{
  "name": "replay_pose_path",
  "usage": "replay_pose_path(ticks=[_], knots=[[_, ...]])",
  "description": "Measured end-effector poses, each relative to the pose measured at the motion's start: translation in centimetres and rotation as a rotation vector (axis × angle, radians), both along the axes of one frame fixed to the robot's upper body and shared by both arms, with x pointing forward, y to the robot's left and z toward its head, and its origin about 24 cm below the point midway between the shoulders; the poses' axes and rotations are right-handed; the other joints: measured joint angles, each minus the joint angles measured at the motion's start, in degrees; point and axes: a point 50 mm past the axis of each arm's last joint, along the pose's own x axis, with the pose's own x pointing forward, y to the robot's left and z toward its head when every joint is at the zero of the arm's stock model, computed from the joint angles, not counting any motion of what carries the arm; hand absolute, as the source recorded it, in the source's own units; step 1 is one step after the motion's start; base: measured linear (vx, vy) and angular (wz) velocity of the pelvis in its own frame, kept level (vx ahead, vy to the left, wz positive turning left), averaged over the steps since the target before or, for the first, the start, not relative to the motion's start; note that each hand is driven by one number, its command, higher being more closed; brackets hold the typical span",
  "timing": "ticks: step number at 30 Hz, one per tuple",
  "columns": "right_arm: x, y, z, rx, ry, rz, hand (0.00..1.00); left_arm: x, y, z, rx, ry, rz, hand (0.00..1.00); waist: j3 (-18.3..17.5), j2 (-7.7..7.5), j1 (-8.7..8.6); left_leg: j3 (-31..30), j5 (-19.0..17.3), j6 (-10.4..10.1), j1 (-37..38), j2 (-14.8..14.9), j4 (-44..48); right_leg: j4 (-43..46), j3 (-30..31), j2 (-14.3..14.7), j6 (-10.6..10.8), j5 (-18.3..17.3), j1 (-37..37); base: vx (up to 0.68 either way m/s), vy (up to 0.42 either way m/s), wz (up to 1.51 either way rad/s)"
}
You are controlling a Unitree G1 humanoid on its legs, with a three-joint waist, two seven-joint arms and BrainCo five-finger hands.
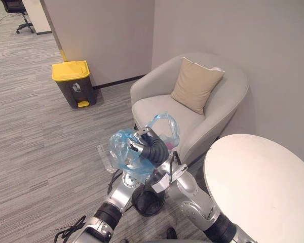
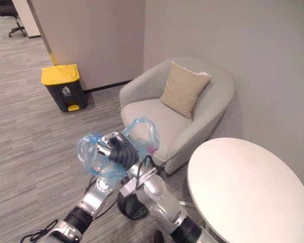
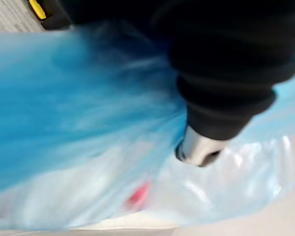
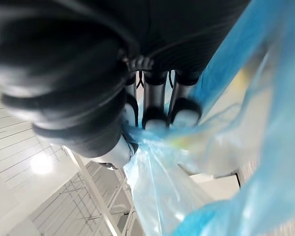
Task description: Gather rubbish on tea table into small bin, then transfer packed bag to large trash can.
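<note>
Nearest us, the white worktop point(image 1: 258, 187) sits at our right, and the small black bin point(image 1: 148, 203) stands on the floor below our arms. Above the bin we hold the blue bag point(image 1: 119, 149) in the air. Our right hand point(image 1: 153, 148) has its fingers point(image 4: 155, 115) curled tight on a bunched fold of film. Our left hand point(image 3: 221, 88) is against the bag, but we cannot tell whether it grips. The bag looks light, soft and slippery, so its gathered neck seems the place to hold. Beyond stand the armchair point(image 1: 157, 109) and, farthest, the yellow-lidded trash can point(image 1: 73, 83).
</note>
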Motion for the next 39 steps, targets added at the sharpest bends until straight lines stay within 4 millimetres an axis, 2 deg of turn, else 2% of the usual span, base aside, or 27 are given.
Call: replay_pose_path(ticks=[7, 10, 13, 15, 17, 19, 21, 22, 24, 27, 31, 33, 39], knots=[[1.1, -1.9, 0.1, -0.131, -0.115, -0.199, 0.0, -0.3, 1.1, 1.4, -0.077, -0.054, 0.06, 1.0, -0.04, 0.06, 0.16, -0.59, 0.01, 0.02, -0.25, -0.19, -0.06, 0.12, -0.67, -0.08, 0.23, -0.28, 0.0, 0.0, -0.003, 0.04], [1.8, -3.4, 0.3, -0.208, -0.178, -0.35, 0.0, -0.6, 1.9, 2.0, -0.123, -0.081, 0.108, 1.0, -0.15, 0.24, 0.27, -0.62, 0.02, 0.04, -0.24, -0.34, -0.07, 0.26, -0.72, -0.2, 0.37, -0.39, 0.0, 0.0, 0.0, 0.0], [2.6, -5.6, 0.6, -0.263, -0.235, -0.538, 0.0, -1.4, 2.7, 2.3, -0.152, -0.106, 0.147, 1.0, -0.52, 0.63, 0.4, -0.85, 0.02, 0.05, -0.24, -0.44, -0.22, 0.42, -1.0, -0.32, 0.43, -0.65, 0.05, 0.0, -0.001, 0.05], [2.7, -7.6, 0.1, -0.337, -0.254, -0.684, 0.0, -2.2, 3.6, 1.6, -0.162, -0.084, 0.188, 1.0, -1.23, 1.48, 0.41, -1.52, 0.01, 0.06, -0.25, -0.5, -0.39, 1.18, -1.86, -0.48, 0.49, -1.5, 0.04, 0.01, -0.008, 0.14], [2.5, -8.6, -0.7, -0.39, -0.241, -0.749, 0.0, -2.8, 4.0, 1.1, -0.162, -0.064, 0.206, 1.0, -1.53, 1.88, 0.44, -2.25, 0.01, 0.06, -0.28, -0.48, -0.4, 1.55, -2.47, -0.52, 0.43, -1.95, 0.18, 0.02, -0.013, 0.19], [2.1, -10.0, -2.5, -0.47, -0.189, -0.818, 0.0, -3.7, 4.7, 0.1, -0.177, -0.023, 0.246, 1.0, -1.75, 2.22, 0.61, -2.74, 0.01, 0.05, -0.28, -0.41, -0.4, 1.71, -3.0, -0.53, 0.79, -2.54, 0.39, 0.02, -0.019, 0.18], [1.9, -11.2, -5.2, -0.557, -0.086, -0.844, 0.0, -4.4, 5.1, -0.6, -0.177, 0.008, 0.26, 1.0, -1.83, 2.19, 0.59, -3.71, 0.01, 0.04, -0.4, -0.28, -0.39, 1.19, -3.66, -0.6, 0.65, -2.44, 1.01, 0.01, -0.018, 0.2], [1.6, -12.2, -7.8, -0.629, 0.029, -0.852, 0.0, -5.0, 5.4, -1.2, -0.176, 0.034, 0.273, 1.0, -1.91, 2.08, 0.7, -4.1, 0.01, 0.02, -0.77, -0.19, -0.39, 1.14, -4.07, -0.6, 0.6, -2.47, 0.9, 0.01, -0.018, 0.17], [0.9, -13.6, -11.2, -0.702, 0.198, -0.862, 0.0, -5.7, 5.8, -2.5, -0.174, 0.092, 0.283, 1.0, -1.89, 2.2, 1.04, -4.78, 0.05, 0.05, -1.64, -0.33, -0.38, 0.82, -5.01, -0.68, 0.25, -2.13, 0.94, 0.02, -0.016, 0.21], [-0.7, -15.8, -16.3, -0.76, 0.495, -0.863, 0.0, -7.2, 7.3, -5.6, -0.169, 0.24, 0.328, 1.0, -1.74, 2.27, 1.05, -5.98, 0.16, 0.06, -2.13, -0.38, -0.37, -0.77, -6.19, -0.79, 0.15, -1.58, 1.9, 0.02, -0.008, 0.2], [-3.0, -17.6, -20.2, -0.798, 0.733, -0.857, 0.0, -9.3, 9.0, -8.2, -0.155, 0.37, 0.377, 1.0, -0.94, 2.58, 1.24, -7.06, 0.15, 0.05, -2.11, -0.41, -0.37, -1.35, -7.26, -0.85, 0.15, -1.58, 2.74, 0.02, -0.01, 0.15], [-4.8, -18.3, -22.4, -0.844, 0.865, -0.83, 0.0, -10.4, 9.6, -9.7, -0.151, 0.451, 0.395, 1.0, -0.74, 2.59, 2.28, -7.18, 0.14, 0.04, -2.04, -0.41, -0.37, -1.78, -7.61, -0.84, 0.15, -1.59, 3.11, 0.02, -0.007, 0.06], [-8.4, -19.2, -25.7, -0.889, 1.112, -0.805, 0.0, -13.7, 10.4, -13.2, -0.139, 0.666, 0.436, 1.0, 1.08, 2.46, 2.63, -8.57, 0.03, 0.0, -1.05, -0.56, -0.38, -1.77, -9.0, -1.03, 0.3, -2.4, 4.9, 0.01, -0.003, 0.14]])
